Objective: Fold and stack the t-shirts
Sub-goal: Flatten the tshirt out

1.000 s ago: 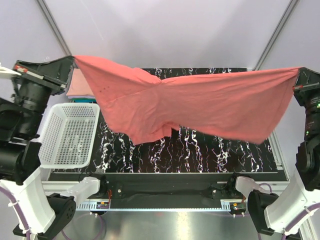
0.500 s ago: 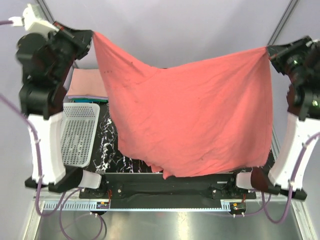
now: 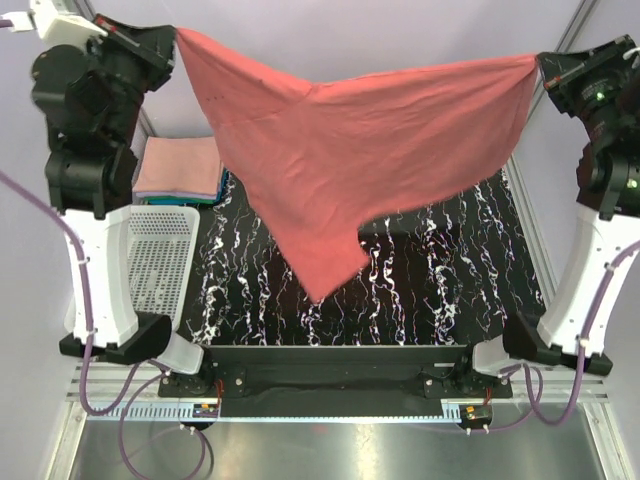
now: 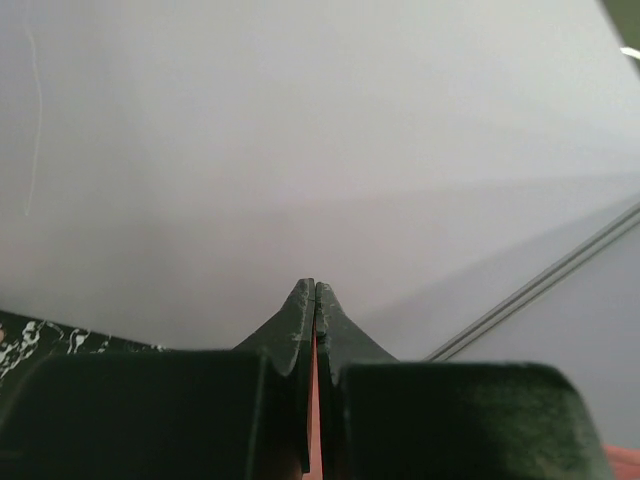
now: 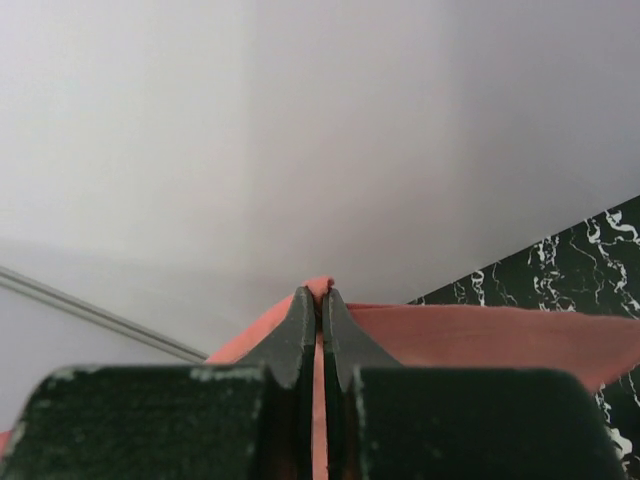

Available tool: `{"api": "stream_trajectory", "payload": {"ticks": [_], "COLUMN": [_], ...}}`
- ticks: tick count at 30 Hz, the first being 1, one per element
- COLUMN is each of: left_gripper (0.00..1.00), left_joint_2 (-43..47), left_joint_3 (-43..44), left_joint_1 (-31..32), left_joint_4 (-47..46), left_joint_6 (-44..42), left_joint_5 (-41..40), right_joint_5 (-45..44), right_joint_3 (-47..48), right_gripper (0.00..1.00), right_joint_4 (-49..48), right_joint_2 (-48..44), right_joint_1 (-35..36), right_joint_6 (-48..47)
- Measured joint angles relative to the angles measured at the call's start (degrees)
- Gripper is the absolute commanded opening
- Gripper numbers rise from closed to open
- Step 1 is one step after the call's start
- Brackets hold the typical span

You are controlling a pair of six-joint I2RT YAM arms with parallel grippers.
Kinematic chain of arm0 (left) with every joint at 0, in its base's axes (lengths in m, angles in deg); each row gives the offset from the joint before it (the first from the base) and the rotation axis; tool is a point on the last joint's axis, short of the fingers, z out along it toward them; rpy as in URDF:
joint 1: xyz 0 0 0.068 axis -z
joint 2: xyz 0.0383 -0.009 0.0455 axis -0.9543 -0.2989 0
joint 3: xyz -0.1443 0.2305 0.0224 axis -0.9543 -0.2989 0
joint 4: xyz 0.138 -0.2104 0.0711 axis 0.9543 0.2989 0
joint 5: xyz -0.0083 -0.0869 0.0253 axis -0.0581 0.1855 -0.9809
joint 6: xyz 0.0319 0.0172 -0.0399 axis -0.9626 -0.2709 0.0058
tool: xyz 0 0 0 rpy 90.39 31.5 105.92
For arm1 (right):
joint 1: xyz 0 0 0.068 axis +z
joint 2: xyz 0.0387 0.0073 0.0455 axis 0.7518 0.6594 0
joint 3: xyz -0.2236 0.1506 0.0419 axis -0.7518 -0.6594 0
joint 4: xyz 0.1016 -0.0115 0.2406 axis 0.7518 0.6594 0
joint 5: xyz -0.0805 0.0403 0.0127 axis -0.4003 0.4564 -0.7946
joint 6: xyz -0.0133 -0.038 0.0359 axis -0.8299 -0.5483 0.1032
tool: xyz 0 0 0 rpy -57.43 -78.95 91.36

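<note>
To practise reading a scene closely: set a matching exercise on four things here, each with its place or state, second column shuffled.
1 coral-red t-shirt
2 folded shirts
3 white basket
4 left gripper

a at the table's left edge, nearer than the stack
b shut on red cloth
c hanging spread above the table
d stacked at the far left corner

Pairs: 1-c, 2-d, 3-a, 4-b
</note>
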State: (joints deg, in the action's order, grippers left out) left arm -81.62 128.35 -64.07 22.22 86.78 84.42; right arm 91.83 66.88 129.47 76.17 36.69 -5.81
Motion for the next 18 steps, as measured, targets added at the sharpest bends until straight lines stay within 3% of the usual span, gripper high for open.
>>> {"api": "stream_trajectory", "payload": {"ticks": [6, 18], "left_gripper": [0.0, 0.0], "left_joint_2": [7.3, 21.1], "left_joint_3": [0.0, -3.5], "left_joint_1": [0.0, -0.1], "left_joint_4": [-1.1, -0.8], "left_joint_6": [0.0, 0.0], "left_joint_5": [0.1, 1.7], "right_joint_5": [-0.8, -7.1], "right_joint_3": [-8.0, -6.5], "right_gripper": [0.0, 0.0], "right_joint_4": [-1.4, 7.9], "right_joint_2": [-10.9, -23.4], "right_joint_1": [0.0, 0.0], "right_joint_6": [0.7, -3.0]}}
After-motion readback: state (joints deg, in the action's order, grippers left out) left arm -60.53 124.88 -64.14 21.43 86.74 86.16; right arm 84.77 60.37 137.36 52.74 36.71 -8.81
